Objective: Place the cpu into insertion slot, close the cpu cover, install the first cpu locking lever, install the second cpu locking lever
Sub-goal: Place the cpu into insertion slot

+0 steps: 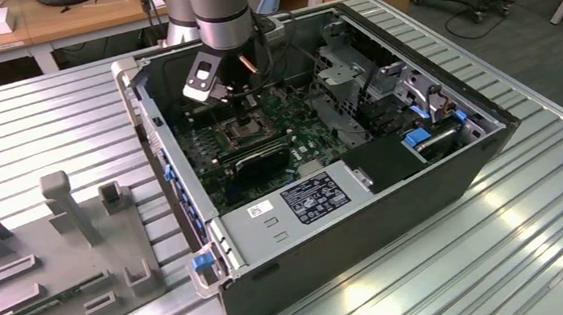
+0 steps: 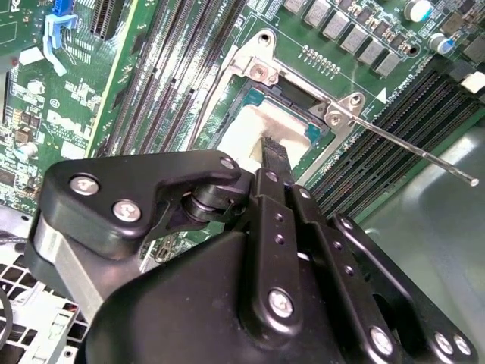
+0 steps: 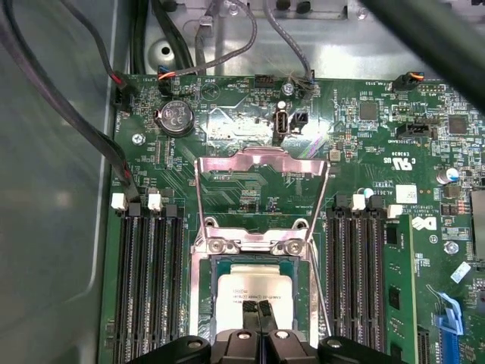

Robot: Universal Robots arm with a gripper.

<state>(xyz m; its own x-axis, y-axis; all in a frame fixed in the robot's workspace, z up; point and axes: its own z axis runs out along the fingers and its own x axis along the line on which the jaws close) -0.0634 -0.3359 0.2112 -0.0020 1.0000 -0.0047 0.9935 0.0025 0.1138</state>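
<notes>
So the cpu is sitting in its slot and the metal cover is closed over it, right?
No. The cpu does sit in the insertion slot, but the cpu cover is open, swung back off it, as the first wrist view shows.

The worktop (image 1: 467, 263) is made of ribbed, silvery metal slats that run across it in long strips. A dark computer case (image 1: 376, 226) lies on its side over the middle and reaches toward the far edge, open face up. Just beside it, toward the near corner on the exterior view's left, sits a flat grey holder (image 1: 59, 265) with upright blocks and posts.
</notes>
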